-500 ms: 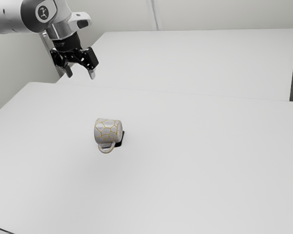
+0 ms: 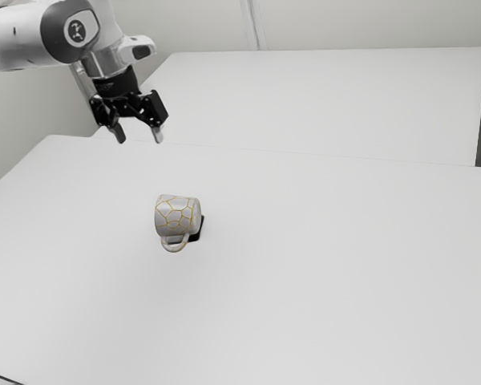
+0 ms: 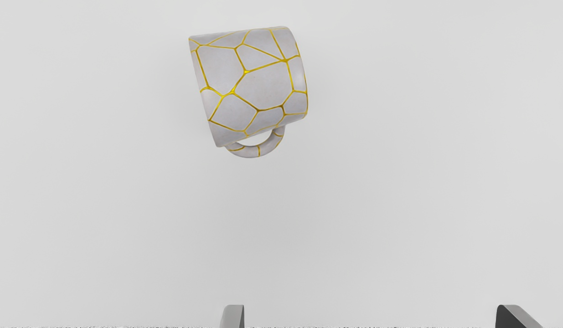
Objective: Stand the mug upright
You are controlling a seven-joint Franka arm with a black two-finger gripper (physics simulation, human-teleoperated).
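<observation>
My gripper (image 2: pixel 139 138) is open in the exterior view, up above the table's far part, its two fingers spread and pointing down with nothing between them. The light grey mug (image 2: pixel 176 215) with yellow crack-like lines lies on its side on the table, lower than my gripper and a little toward the exterior view's right. Its handle points toward the exterior view's near side. In the wrist view the mug (image 3: pixel 251 84) lies ahead of my open gripper (image 3: pixel 370 316), apart from both fingertips, handle toward the gripper. The inside of the mug is hidden.
A white table (image 2: pixel 305 273) carries the mug. Something small and black (image 2: pixel 197 229), perhaps a shadow or flat piece, shows beside and beneath the mug. Beyond the table stand a white panel (image 2: pixel 321 104) and pale walls.
My gripper has come down a little and shifted slightly toward the exterior view's right, still open. The mug has not moved.
</observation>
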